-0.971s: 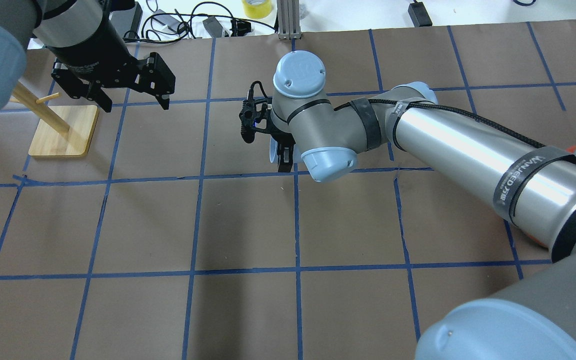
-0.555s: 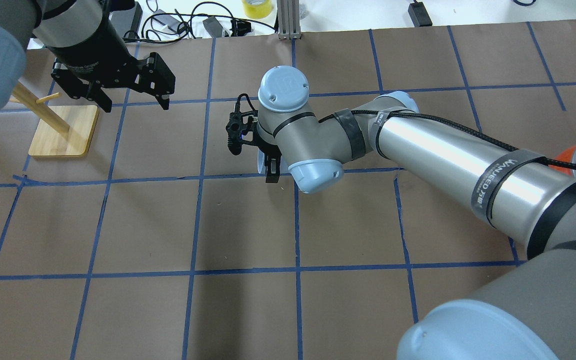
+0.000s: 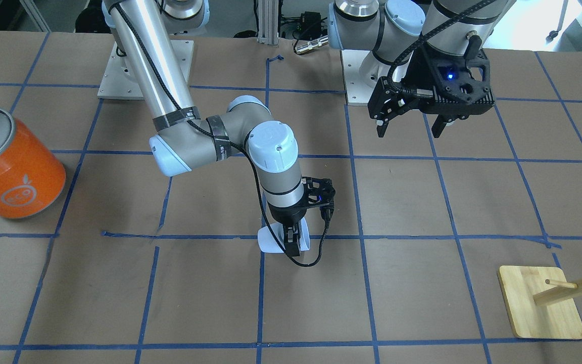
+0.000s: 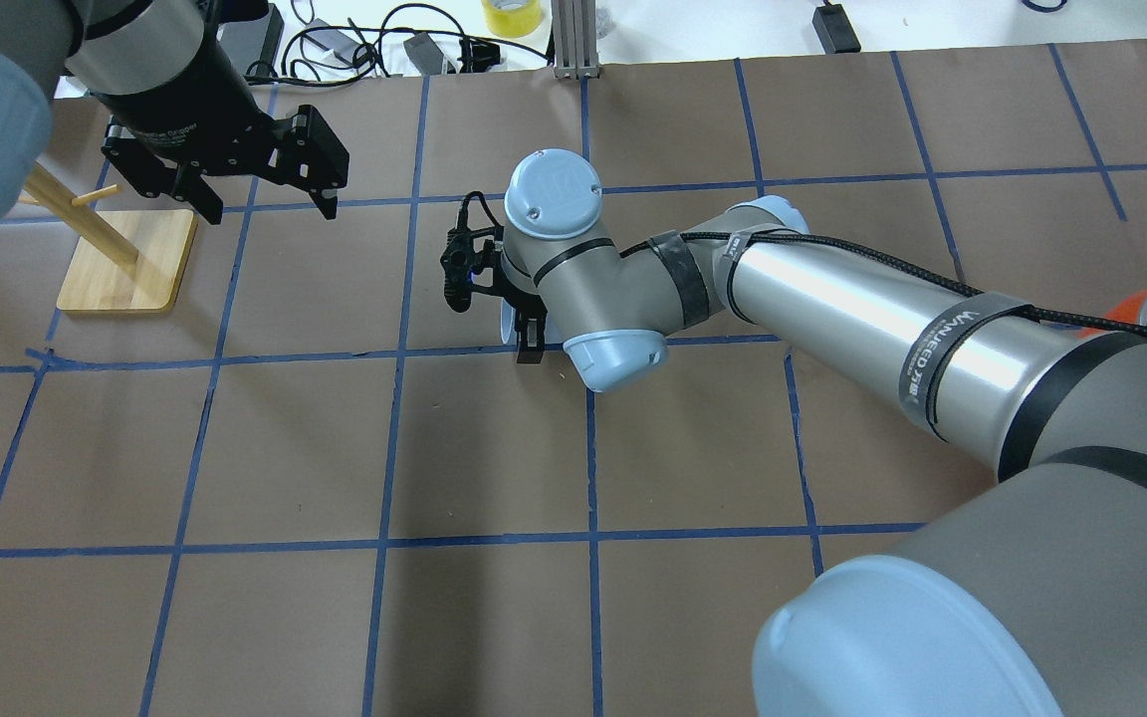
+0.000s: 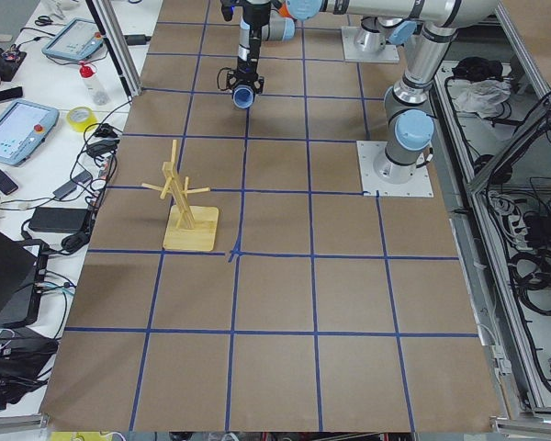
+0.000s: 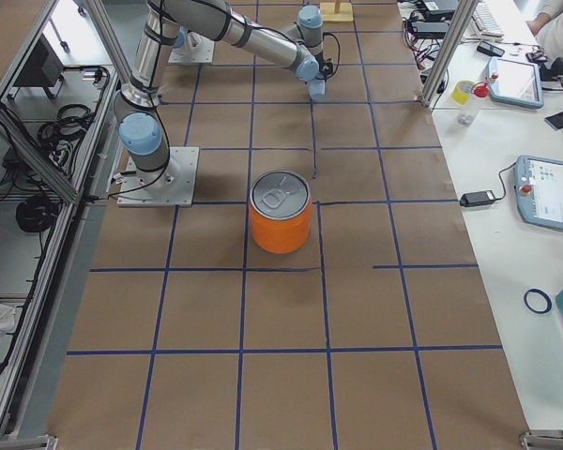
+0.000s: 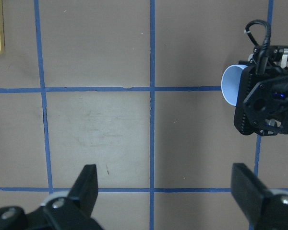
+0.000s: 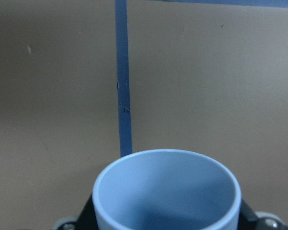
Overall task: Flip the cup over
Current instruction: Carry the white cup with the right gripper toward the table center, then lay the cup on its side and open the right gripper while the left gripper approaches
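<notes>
One cup, pale blue and without a handle, is held in the right gripper. The two fingers of this gripper are closed against opposite sides of the cup wall. In the right wrist view the open mouth faces the camera and the inside appears empty. In the left wrist view the cup is tipped onto its side, with the mouth turned sideways. The cup is low over the middle of the table, beside a crossing of the blue tape lines. Whether the cup touches the brown paper cannot be determined.

The left gripper hangs above the table on the robot's left, well apart from the cup. Its fingers are spread wide and hold nothing.

A wooden stand with pegs sits on the table at the robot's left, on the operators' side. A large orange can with a silver lid stands upright at the robot's right, well apart from the cup.
</notes>
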`<state>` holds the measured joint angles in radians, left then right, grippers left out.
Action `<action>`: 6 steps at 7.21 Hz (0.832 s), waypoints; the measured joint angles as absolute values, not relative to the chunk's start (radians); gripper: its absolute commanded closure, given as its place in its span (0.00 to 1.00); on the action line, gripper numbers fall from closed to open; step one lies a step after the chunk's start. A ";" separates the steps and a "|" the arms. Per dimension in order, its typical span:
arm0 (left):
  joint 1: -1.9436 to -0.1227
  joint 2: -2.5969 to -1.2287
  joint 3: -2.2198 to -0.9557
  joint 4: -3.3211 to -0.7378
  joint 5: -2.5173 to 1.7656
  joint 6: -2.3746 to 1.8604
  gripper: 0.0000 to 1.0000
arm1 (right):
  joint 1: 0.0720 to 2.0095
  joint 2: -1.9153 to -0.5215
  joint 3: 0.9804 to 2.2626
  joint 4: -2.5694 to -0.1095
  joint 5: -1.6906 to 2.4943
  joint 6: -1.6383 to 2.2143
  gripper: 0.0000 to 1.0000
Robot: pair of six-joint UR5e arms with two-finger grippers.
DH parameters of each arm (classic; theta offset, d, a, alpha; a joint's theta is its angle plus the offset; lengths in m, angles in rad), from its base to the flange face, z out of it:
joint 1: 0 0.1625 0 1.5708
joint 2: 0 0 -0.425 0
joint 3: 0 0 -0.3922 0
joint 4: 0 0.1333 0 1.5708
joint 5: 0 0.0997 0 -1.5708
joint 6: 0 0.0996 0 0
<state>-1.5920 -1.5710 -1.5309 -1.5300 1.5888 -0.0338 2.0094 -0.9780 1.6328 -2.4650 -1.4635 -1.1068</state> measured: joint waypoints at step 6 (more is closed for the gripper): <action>-1.589 -1.573 -1.561 -1.520 1.583 -0.020 0.00 | 2.010 -0.972 1.640 -2.466 -1.461 -1.094 0.41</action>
